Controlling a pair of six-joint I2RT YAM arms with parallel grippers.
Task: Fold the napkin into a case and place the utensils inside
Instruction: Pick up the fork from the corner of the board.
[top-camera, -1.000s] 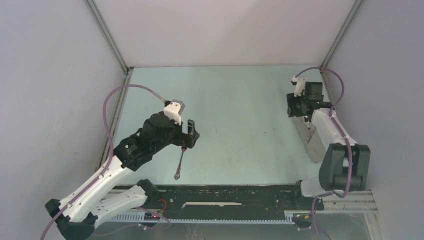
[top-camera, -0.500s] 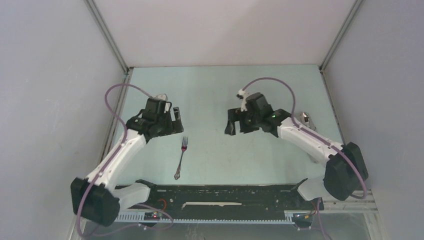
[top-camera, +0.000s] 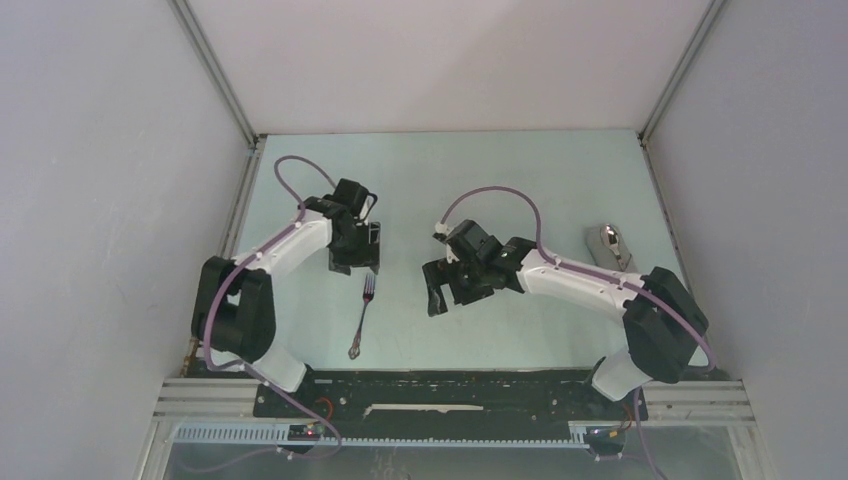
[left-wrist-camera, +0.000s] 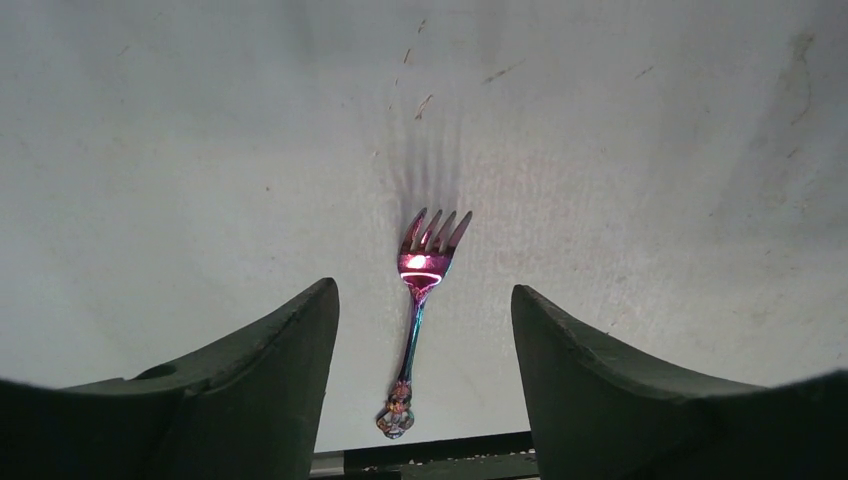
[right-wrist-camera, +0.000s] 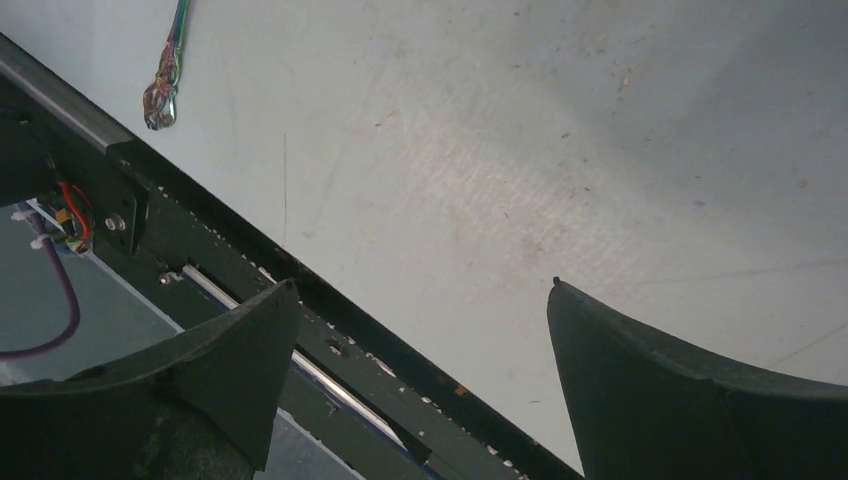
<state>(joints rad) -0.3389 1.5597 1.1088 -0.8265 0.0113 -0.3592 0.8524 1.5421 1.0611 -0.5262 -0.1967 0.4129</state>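
Fork (top-camera: 361, 316): it lies flat on the counter (top-camera: 500, 180), tines pointing away from the arm bases, handle end near the black front rail (top-camera: 450, 385). Nothing touches it.

Spoon (top-camera: 607, 238): you see only its shiny bowl, at the far right on the grey napkin (top-camera: 620, 258), well apart from the fork. The right arm hides the handle and most of the cloth, so you cannot tell whether the spoon sits inside a fold or merely on top.

Left hand (top-camera: 366, 258): it hovers just beyond the tines. In the left wrist view the fork appears framed between the two dark fingers (left-wrist-camera: 250, 390), which stand partly apart and grip nothing.

Right hand (top-camera: 440, 290): it hangs over the middle of the counter, spread wide and empty. Its own camera shows bare counter and the rail.

Change: one second earlier the left hand stood right at the tine end of the fork, and the right hand was at the far right over the napkin. The left hand now stands clear of the fork, which has kept its place, while the right hand has swung inward. You may read this as the spoon side being finished and the fork being next. The fork has yet to cross the counter to the napkin
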